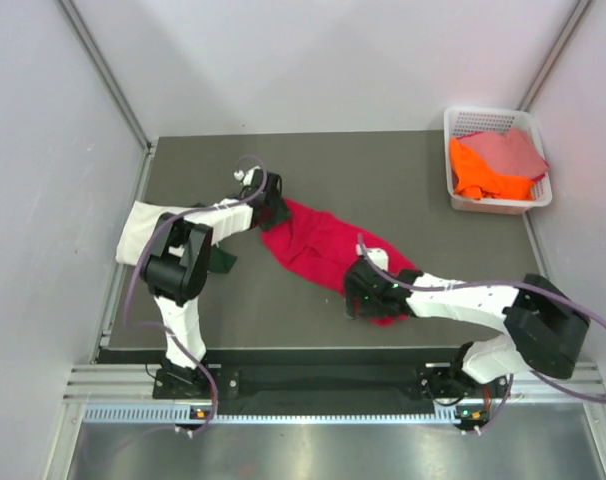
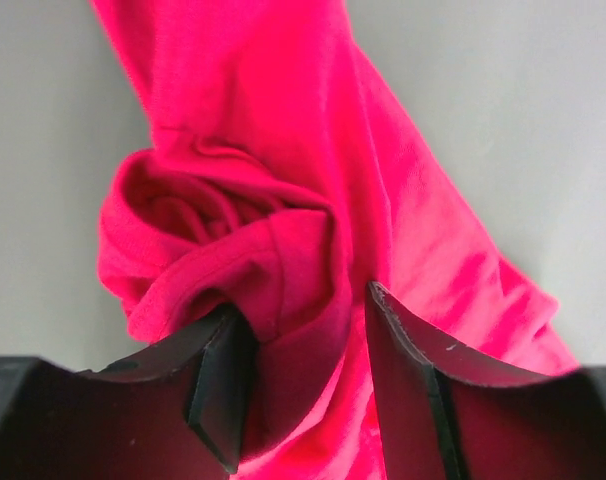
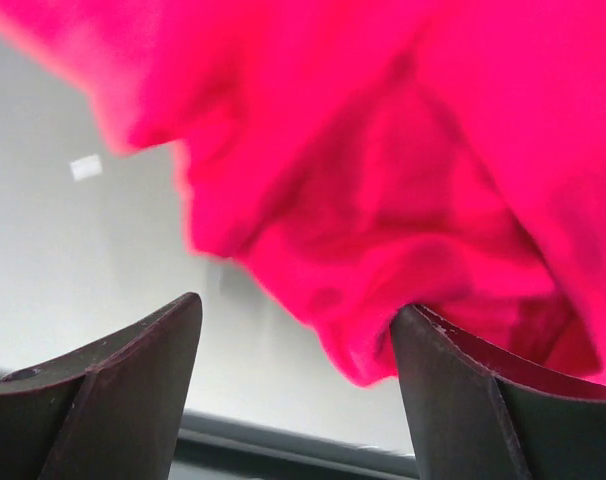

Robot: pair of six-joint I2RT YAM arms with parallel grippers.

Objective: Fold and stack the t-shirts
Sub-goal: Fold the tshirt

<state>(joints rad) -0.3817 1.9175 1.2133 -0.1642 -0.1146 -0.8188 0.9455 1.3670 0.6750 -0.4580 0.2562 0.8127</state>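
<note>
Fingers (image 2: 221,385) of the left gripper (image 2: 305,375), left wrist view: part open around a bunched fold of the crimson-red t-shirt (image 2: 283,200), which fills their gap. Hazard: the bunch is thick and rolled, so layers may slip out under tension.

Right wrist view: right gripper (image 3: 295,370) spread, holding nothing; a shirt edge rests against one finger only. Hazard: closing here may catch a single layer or miss.

Top external view: the shirt runs as a twisted band across the table (image 1: 403,190) between both grippers. A cream-white t-shirt (image 1: 141,228) lies under the left arm (image 1: 178,265) at the table's left edge; dragging could disturb it. A white basket (image 1: 498,206), far right and well apart, holds an orange t-shirt (image 1: 475,172) and a pink t-shirt (image 1: 513,150).
</note>
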